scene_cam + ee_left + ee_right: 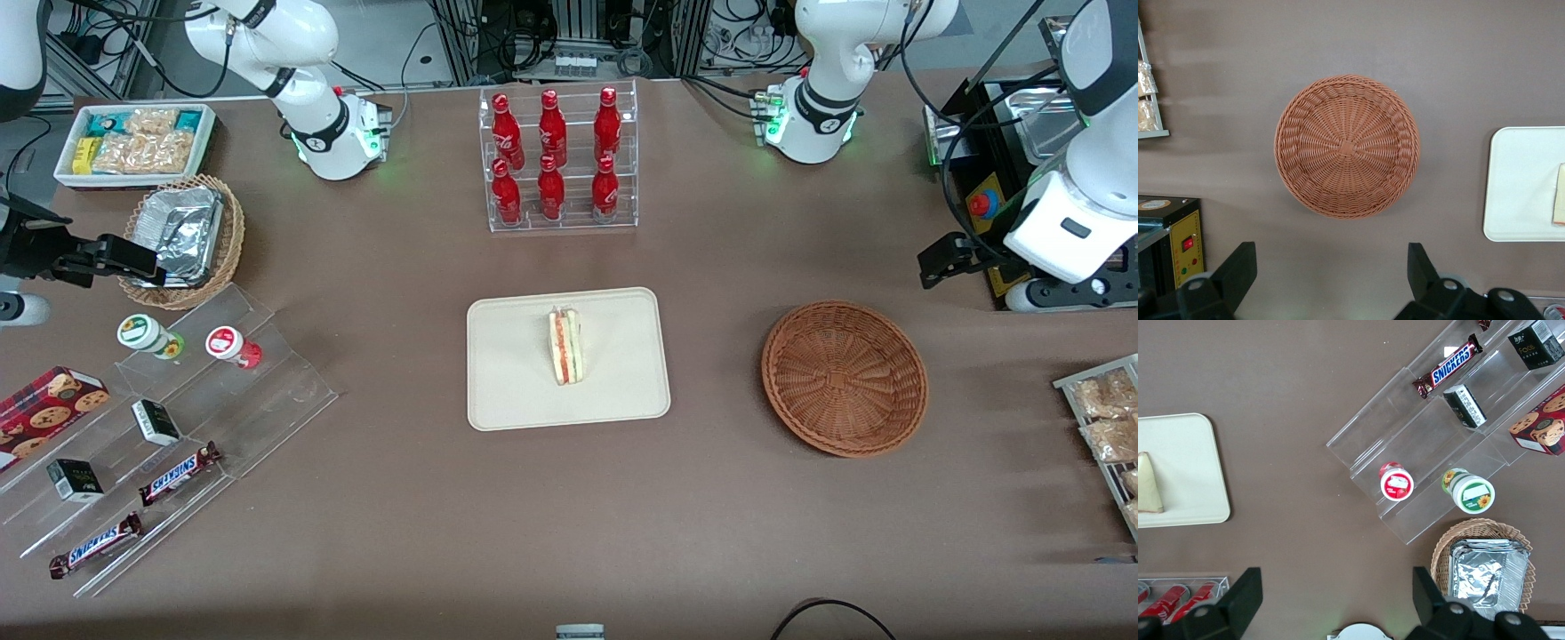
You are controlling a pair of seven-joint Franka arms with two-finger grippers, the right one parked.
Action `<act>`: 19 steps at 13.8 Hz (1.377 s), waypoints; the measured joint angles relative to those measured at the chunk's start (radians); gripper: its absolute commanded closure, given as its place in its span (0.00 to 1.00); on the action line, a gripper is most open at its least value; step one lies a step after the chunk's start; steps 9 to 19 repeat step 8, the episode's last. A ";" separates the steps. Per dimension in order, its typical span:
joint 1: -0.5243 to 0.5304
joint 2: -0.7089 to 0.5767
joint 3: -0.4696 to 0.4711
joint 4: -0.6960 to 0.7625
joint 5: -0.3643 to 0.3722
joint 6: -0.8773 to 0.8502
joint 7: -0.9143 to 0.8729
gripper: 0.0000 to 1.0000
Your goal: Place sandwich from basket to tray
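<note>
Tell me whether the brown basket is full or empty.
Empty: the basket shows only bare weave. The sandwich lies on the tray. The open gripper hovers above the basket.

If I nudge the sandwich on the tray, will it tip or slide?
The sandwich stands on a narrow edge, filling layers showing, so it would probably topple rather than slide. The bread looks soft and likely to dent. The tray looks smooth, so some sliding is possible. The gripper is open above the empty basket.
</note>
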 measured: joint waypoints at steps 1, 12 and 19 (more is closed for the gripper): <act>-0.001 -0.003 0.007 0.003 0.000 -0.010 0.032 0.01; 0.012 -0.032 0.057 0.003 0.000 -0.049 0.085 0.01; 0.012 -0.032 0.057 0.003 0.000 -0.049 0.085 0.01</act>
